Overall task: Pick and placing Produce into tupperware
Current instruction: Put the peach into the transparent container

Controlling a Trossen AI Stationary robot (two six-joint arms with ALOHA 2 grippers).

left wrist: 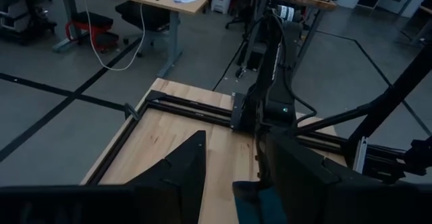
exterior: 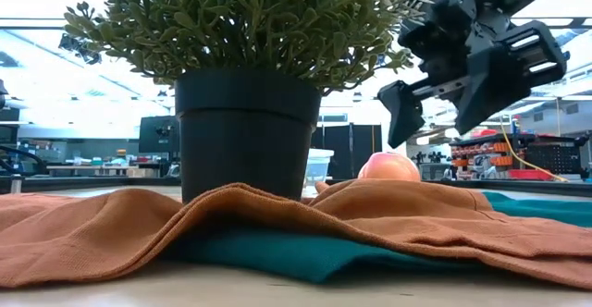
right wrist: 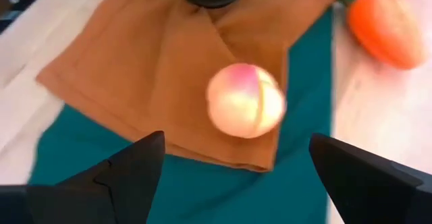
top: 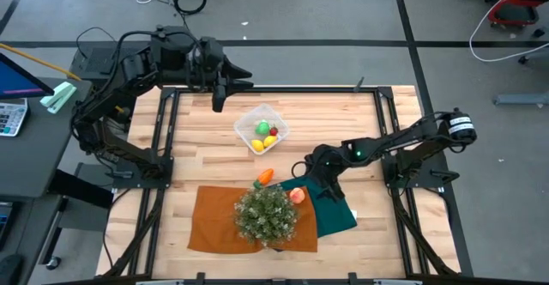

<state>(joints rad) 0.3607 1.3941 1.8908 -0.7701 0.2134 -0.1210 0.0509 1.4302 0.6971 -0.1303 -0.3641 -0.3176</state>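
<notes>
Your right claw point(right wrist: 236, 177) hangs spread wide just above the peach point(right wrist: 246, 100), touching nothing. The peach rests on the orange cloth point(top: 219, 221), just beside the potted plant point(top: 266, 214). One carrot point(top: 264, 177) lies on the bare surface point(top: 197, 148) close to the plant, on the tupperware side. The single tupperware point(top: 262, 129) sits beyond the plant and holds four pieces: one green, one red, two yellow. One teal cloth point(top: 334, 209) lies under the orange one. Your left claw point(top: 218, 96) waits spread at the surface's far edge, past the tupperware.
</notes>
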